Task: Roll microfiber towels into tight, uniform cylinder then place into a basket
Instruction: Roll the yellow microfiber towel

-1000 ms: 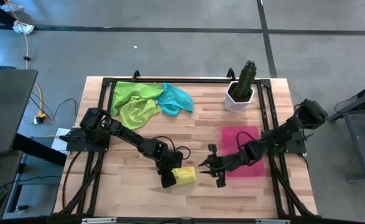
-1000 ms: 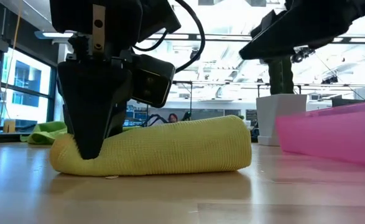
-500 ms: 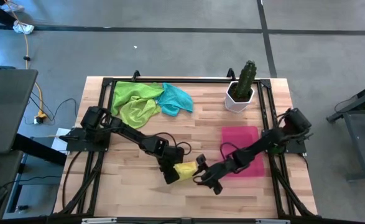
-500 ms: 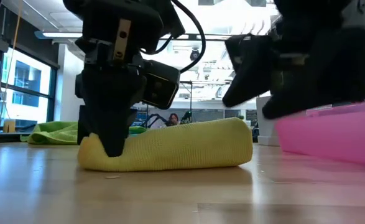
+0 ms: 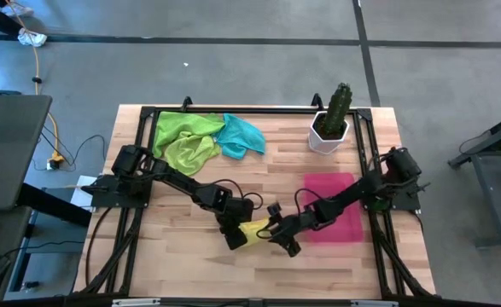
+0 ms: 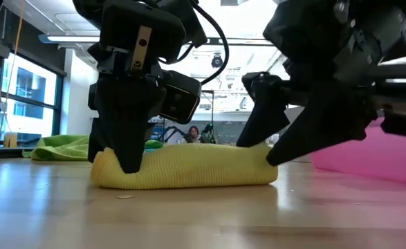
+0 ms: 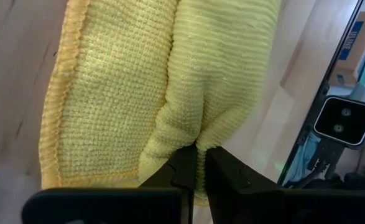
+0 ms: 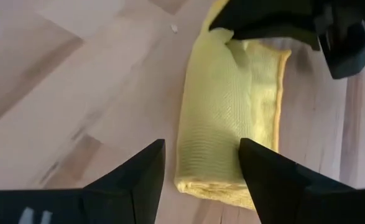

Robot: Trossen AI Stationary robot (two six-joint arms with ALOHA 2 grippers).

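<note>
- The rolled yellow towel [image 5: 253,232] lies on the table [image 5: 182,264] near the front, left of the pink basket [image 5: 335,217].
- The left gripper [image 6: 128,162] is shut tight, pinching the roll's left end.
- The right gripper [image 8: 201,165] is partly open over the other end.
- If it squeezes badly, the roll could come undone.
- A loose grab could drop it before the basket.

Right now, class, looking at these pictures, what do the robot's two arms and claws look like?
Both arms are dark, near-black, jointed in slim segments, with thin black cables looping beside them. The left claw tapers to two narrow black fingers below a blocky housing with a small pale marking. The right claw has two wide, wedge-shaped black fingers.
</note>
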